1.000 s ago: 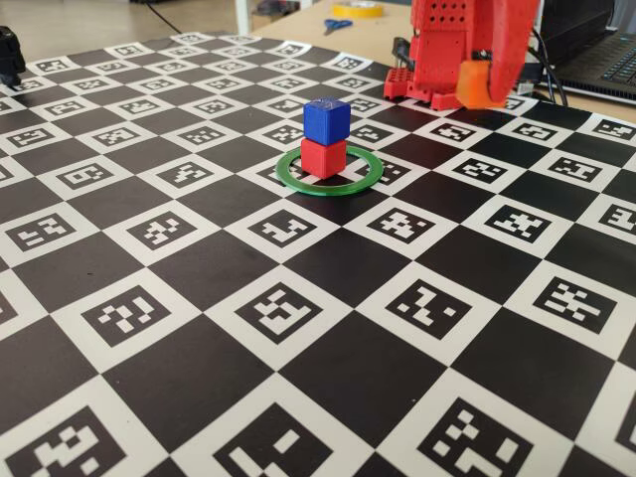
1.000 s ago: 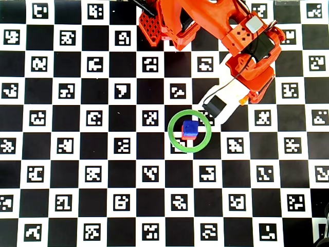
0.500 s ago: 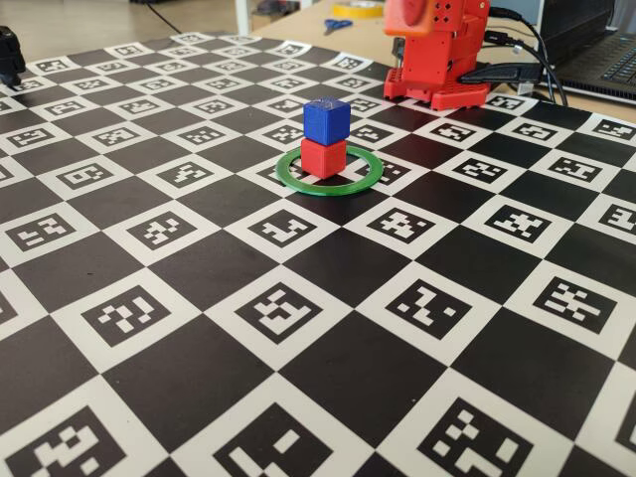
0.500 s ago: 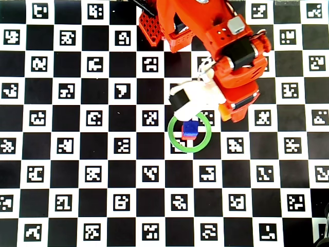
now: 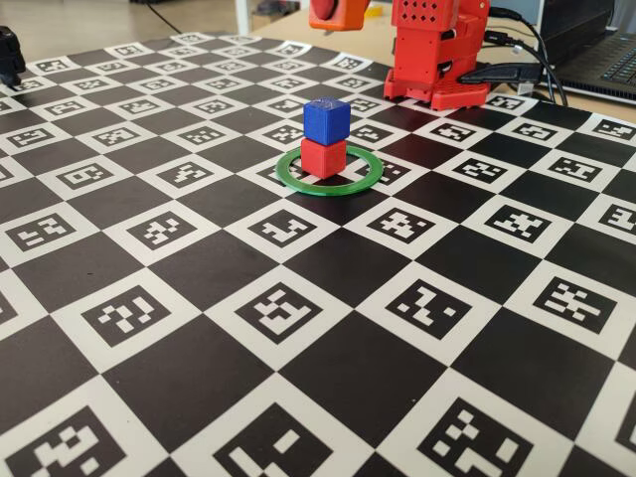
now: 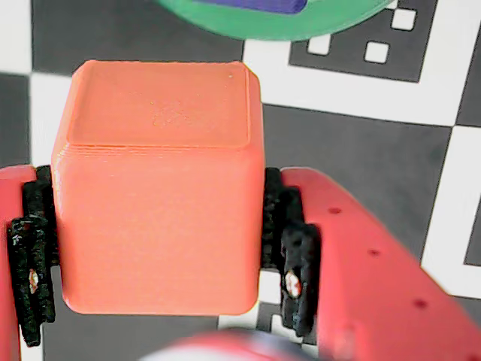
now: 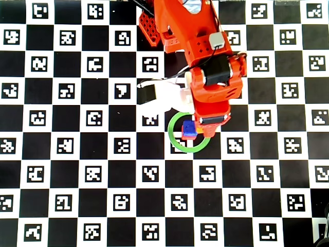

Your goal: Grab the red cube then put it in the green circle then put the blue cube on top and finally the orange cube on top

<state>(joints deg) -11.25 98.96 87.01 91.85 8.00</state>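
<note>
The red cube (image 5: 323, 158) stands inside the green circle (image 5: 358, 182), and the blue cube (image 5: 326, 120) sits on top of it. My gripper (image 6: 154, 195) is shut on the orange cube (image 6: 158, 188), black pads pressed on both its sides. In the fixed view the orange cube (image 5: 334, 13) hangs high above the stack, cut by the top edge. In the overhead view my gripper (image 7: 208, 124) hovers at the right rim of the green circle (image 7: 175, 141), next to the blue cube (image 7: 189, 127); the orange cube is partly hidden there. The wrist view shows the green circle (image 6: 248, 26) at the top edge.
The red arm base (image 5: 437, 55) stands behind the ring on the black-and-white marker board (image 5: 298, 318). Black cables (image 5: 512, 72) and a laptop (image 5: 606, 55) lie at the back right. A black object (image 5: 8, 55) sits at the far left edge.
</note>
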